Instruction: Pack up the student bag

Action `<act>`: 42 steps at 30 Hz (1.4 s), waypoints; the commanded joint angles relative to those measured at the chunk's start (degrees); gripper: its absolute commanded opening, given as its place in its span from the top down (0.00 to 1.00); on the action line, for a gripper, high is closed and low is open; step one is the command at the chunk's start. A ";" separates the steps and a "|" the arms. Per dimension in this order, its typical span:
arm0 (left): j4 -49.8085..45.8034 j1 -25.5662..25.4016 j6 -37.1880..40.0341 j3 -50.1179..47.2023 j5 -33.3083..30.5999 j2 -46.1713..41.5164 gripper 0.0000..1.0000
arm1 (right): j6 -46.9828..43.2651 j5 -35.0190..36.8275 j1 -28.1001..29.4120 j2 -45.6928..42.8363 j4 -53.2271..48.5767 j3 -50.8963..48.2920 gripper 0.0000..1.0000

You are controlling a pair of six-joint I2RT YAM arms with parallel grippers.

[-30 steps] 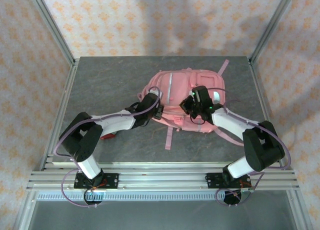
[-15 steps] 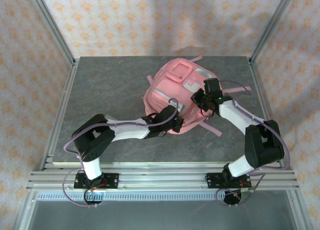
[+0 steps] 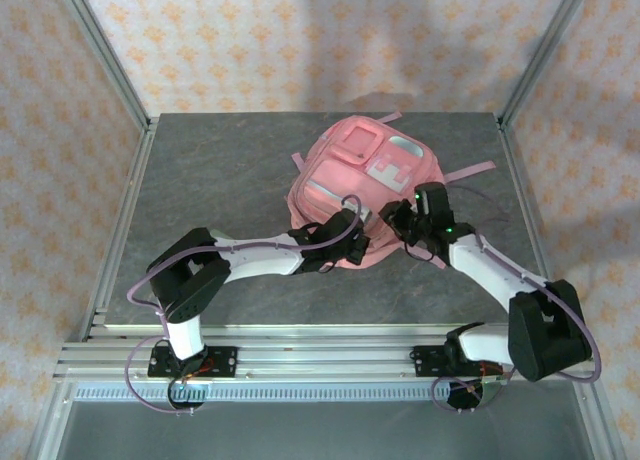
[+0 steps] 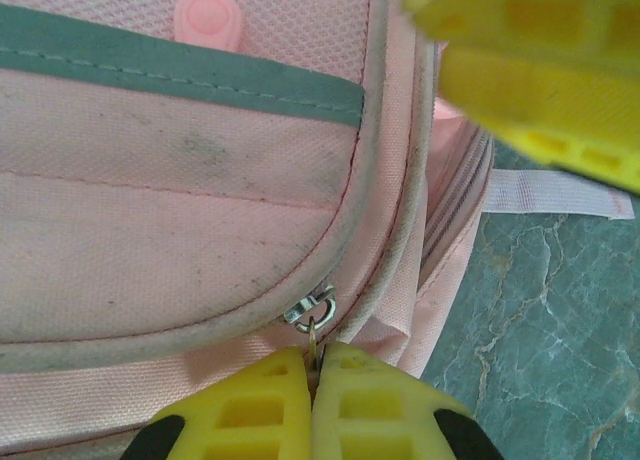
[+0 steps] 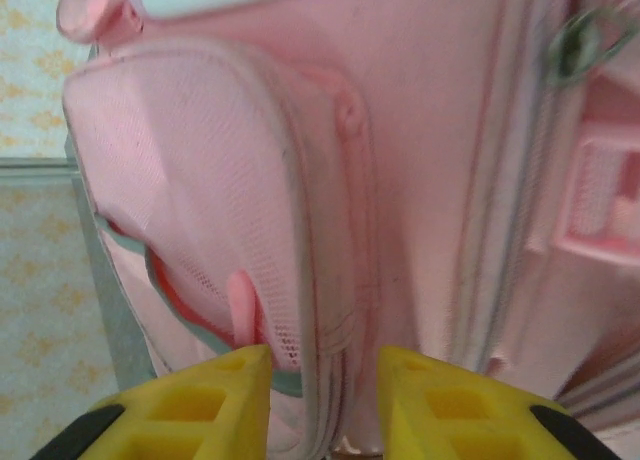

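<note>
The student bag (image 3: 358, 170) is a big pink backpack lying front side up on the table, with teal and white patches on top. My left gripper (image 3: 352, 223) sits at the bag's near edge. Its yellow fingers (image 4: 250, 405) are shut on the small metal zip pull (image 4: 316, 352) hanging from a slider (image 4: 312, 308) on the grey-trimmed seam. My right gripper (image 3: 393, 220) is at the bag's near right side. Its jaws (image 5: 322, 385) stand apart, with a pink seam of the bag (image 5: 420, 130) between them.
Pink straps (image 3: 470, 169) trail from the bag onto the grey table (image 3: 200, 180). Metal frame posts and patterned walls enclose the table, and aluminium rails (image 3: 320, 360) run along the near edge. The right gripper's yellow fingers (image 4: 530, 60) hang close above the left one.
The bag has been turned on the table, still front side up. My right gripper has opened and drawn back toward the near edge. My left gripper stayed shut and moved right.
</note>
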 commanded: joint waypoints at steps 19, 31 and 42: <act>-7.64 5.25 1.49 -7.28 -9.59 -8.32 1.00 | 3.02 5.09 1.76 5.25 5.97 2.20 1.00; -8.29 14.68 3.55 -12.32 -6.10 -12.09 1.00 | -0.92 5.25 0.38 7.38 4.42 5.24 1.00; -1.82 1.94 -2.23 -4.87 -0.51 -3.74 1.00 | -5.91 4.34 -8.28 15.27 -0.97 19.85 1.00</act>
